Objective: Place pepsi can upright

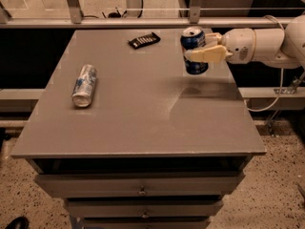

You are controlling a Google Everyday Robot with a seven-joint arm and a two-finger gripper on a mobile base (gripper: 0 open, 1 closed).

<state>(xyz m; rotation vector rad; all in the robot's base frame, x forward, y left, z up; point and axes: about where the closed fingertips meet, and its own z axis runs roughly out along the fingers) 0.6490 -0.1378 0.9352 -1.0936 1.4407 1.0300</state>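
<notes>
The pepsi can, dark blue with a silver top, stands nearly upright in my gripper above the right rear part of the grey table. The gripper reaches in from the right on a white arm, and its tan fingers are shut around the can's middle. The can is held off the table, with its shadow on the surface below it.
A slimmer silver-and-light-blue can lies on its side at the table's left. A black flat packet lies near the back edge. Drawers sit under the tabletop. A rail runs behind the table.
</notes>
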